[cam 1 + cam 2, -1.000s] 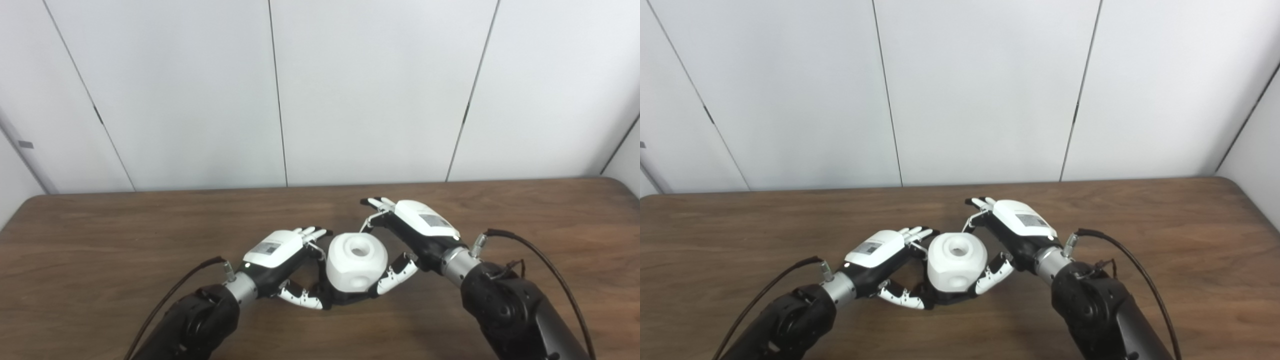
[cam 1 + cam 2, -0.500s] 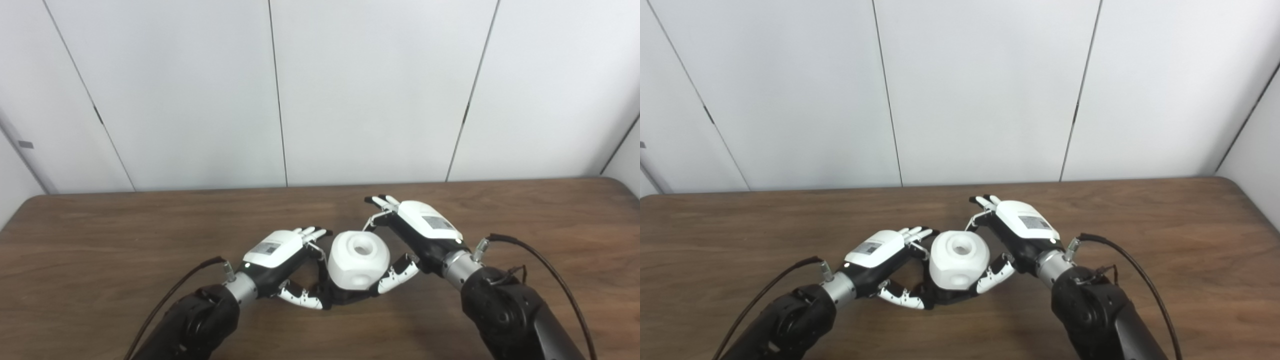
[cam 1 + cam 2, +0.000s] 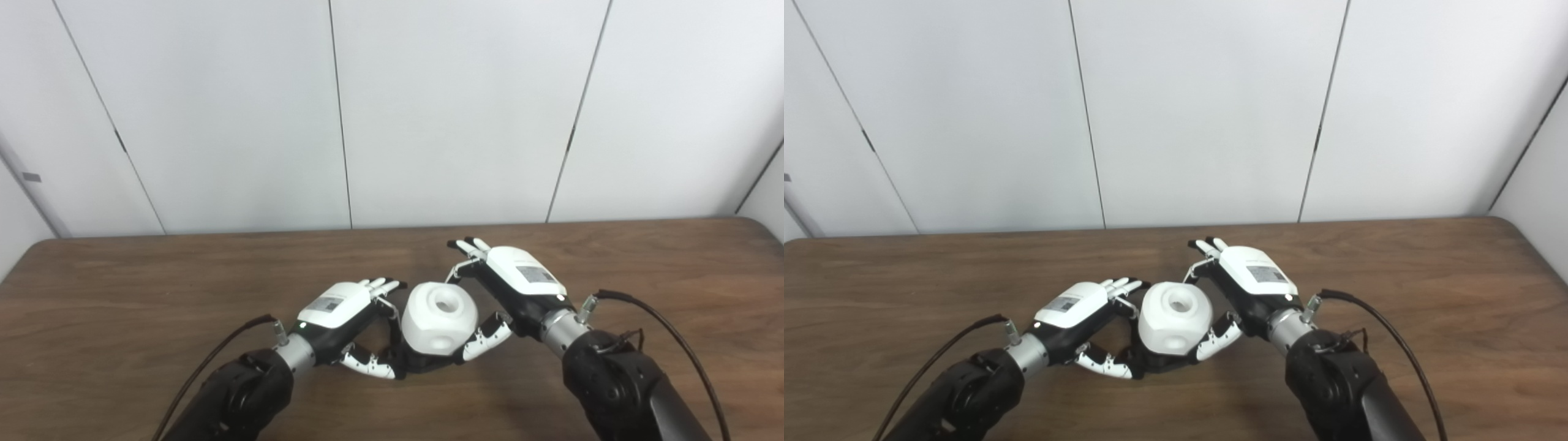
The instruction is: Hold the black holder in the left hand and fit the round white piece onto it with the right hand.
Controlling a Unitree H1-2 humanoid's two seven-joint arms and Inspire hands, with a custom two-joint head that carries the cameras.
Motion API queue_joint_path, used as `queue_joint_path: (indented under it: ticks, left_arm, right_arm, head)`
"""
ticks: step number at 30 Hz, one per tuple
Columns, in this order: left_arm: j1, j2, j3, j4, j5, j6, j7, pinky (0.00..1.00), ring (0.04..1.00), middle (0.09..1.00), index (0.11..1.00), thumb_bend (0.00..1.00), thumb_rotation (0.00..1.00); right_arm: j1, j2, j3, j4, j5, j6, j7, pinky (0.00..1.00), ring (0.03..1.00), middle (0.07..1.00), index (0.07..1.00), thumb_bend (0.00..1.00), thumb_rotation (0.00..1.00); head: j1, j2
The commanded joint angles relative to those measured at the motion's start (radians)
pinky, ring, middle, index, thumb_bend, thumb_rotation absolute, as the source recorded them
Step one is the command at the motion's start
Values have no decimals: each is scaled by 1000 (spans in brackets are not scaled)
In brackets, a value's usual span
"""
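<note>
Inspection finds the fitting step in progress, judged near its end. The table (image 3: 122, 288), a dark wood-grain top with rounded far corners, carries nothing visible but the robot's own arms and the work between them; behind it stand plain white wall panels (image 3: 453, 110) divided by thin dark seams. The right robot hand (image 3: 499, 294) grasps the round white piece (image 3: 440, 318), its thumb against the near right side and its fingers curved round the far side; the piece lies directly to the left of this hand. It is a chunky rounded block with a round hole facing upward, and it appears tilted slightly toward the right. The left robot hand (image 3: 349, 321) is closed about the black holder (image 3: 422, 364), of which only a dark portion shows beneath the white piece, just to the right of that hand's thumb. How deeply the piece is seated cannot be told, as the joint is hidden under it. To do the step well, in the inspector's judgement, the left robot hand should keep the holder steady and level while the right brings the piece square to it and presses straight down, not at an angle; a skewed press risks jamming or levering the holder out of its grip. Release should wait until the piece sits firm.
</note>
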Motion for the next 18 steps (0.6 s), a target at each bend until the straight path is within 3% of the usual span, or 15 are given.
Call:
queue_joint_path:
  ticks: [1,18]
  left_arm:
    - [-12,-5,-5,-14,7,-5,7,1000,1000,978,480,517,48]
    - [-19,-21,-21,12,29,-11,33,1000,1000,975,480,515,50]
  right_arm:
    - [-17,2,5,-35,-18,-23,-1,797,1000,961,484,499,143]
    - [-39,23,14,-99,-109,10,88,712,973,940,484,502,142]
  head:
    - [5,0]
    - [24,-23]
